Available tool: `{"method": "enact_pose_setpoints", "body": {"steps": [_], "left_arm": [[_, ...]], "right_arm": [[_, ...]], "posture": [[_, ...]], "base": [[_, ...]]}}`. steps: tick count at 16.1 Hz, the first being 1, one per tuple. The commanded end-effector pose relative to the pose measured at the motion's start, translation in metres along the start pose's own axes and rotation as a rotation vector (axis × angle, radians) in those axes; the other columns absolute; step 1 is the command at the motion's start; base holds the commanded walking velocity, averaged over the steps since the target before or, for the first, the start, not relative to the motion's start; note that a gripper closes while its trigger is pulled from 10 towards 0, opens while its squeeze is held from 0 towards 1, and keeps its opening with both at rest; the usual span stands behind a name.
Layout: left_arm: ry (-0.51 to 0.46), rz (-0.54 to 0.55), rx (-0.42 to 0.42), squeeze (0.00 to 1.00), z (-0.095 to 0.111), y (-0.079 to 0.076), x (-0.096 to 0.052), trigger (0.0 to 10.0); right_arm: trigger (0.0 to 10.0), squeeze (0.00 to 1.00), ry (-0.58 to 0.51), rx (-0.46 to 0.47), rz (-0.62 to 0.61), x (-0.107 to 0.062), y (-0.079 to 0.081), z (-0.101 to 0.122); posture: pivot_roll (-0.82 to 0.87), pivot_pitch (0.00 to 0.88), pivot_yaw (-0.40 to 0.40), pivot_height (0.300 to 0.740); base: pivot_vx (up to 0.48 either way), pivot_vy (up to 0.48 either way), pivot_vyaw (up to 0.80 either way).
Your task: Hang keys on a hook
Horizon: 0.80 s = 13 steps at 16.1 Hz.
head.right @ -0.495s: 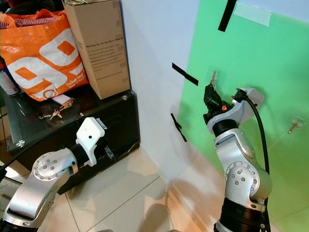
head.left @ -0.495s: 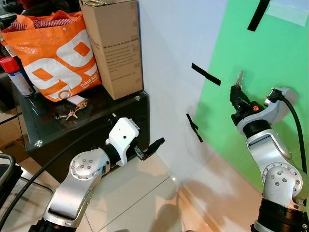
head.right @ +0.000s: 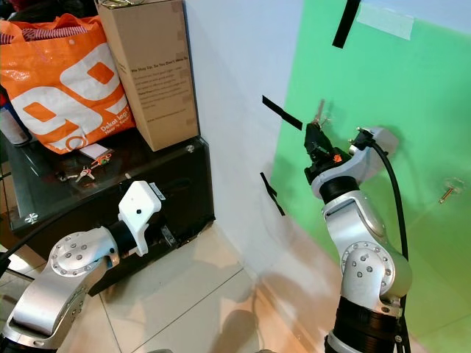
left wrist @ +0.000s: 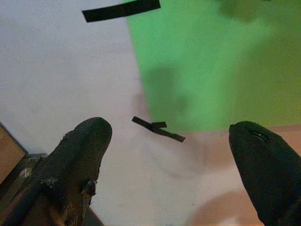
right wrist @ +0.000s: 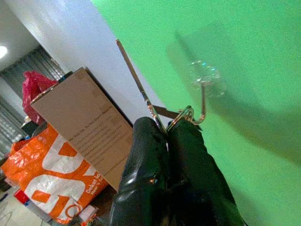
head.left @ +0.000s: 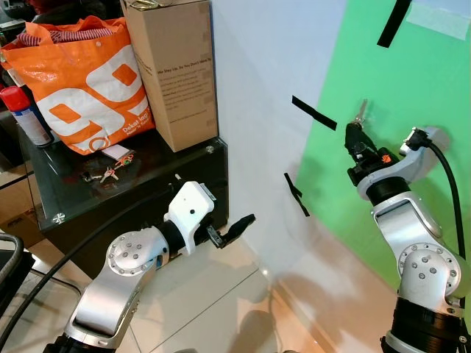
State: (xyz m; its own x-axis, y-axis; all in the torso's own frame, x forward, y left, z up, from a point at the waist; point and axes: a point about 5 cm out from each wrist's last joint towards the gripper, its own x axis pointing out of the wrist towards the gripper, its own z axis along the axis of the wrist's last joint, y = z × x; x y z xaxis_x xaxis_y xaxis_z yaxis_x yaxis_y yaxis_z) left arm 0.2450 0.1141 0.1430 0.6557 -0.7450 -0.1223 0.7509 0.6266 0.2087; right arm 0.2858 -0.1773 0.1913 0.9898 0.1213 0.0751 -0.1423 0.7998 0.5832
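Hidden: base of the clear hook (right wrist: 203, 77) hard to make out against the green panel (head.left: 412, 81); second hook (head.right: 447, 193) small at right edge of the right eye view; top of the cardboard box (head.left: 176, 70) cut off at upper edge; keys on the table (head.left: 107, 174) too small to count.
Held keys (right wrist: 162, 110): pinched in the right gripper (right wrist: 167, 129), black fingers closed tight on them; one long key blade sticking up past the fingertips, ring touching the hook's wire (whether looped over it, cannot tell); in the left eye view, upper right of centre, against the green panel.
Left gripper (head.left: 232, 226): low at centre of frame, fingers spread apart, holding nothing; in its wrist view, pointing at the white wall (head.left: 265, 88) and crossed tape strips (left wrist: 157, 129).
Counts: two grippers; two hooks; one orange bag (head.left: 81, 81), one box, one red-capped can (head.left: 22, 114) (upper left), all on or by the dark glass table (head.left: 169, 158); two black tape marks (head.left: 314, 112) on the wall, plus one at the upper right.
Change: right gripper and its keys now slightly higher and further left than half a second ago, closer to the hook; left gripper shifted a little lower and right.
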Motion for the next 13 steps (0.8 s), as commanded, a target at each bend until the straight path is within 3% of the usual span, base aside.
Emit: {"method": "enact_pose_setpoints", "body": {"steps": [1, 5, 13], "left_arm": [[0.007, -0.016, -0.003, 0.36, 0.0, -0.002, -0.001, 10.0], [0.014, -0.057, -0.032, 0.37, 0.0, -0.004, -0.004, 10.0], [0.044, -0.088, -0.034, 0.37, -0.003, -0.005, -0.006, 10.0]], "right_arm": [[10.0, 0.0, 0.009, 0.007, 0.027, 0.003, 0.006, 0.0], [10.0, 0.0, 0.021, 0.009, 0.002, 0.005, 0.002, -0.002], [10.0, 0.0, 0.097, -0.037, -0.088, -0.015, -0.02, -0.013]], "posture": [[0.01, 0.0, 0.028, 0.74], [0.01, 0.0, 0.026, 0.74], [0.0, 0.0, 0.044, 0.74]], "base": [[0.0, 0.0, 0.0], [0.0, 0.0, 0.0], [0.0, 0.0, 0.0]]}}
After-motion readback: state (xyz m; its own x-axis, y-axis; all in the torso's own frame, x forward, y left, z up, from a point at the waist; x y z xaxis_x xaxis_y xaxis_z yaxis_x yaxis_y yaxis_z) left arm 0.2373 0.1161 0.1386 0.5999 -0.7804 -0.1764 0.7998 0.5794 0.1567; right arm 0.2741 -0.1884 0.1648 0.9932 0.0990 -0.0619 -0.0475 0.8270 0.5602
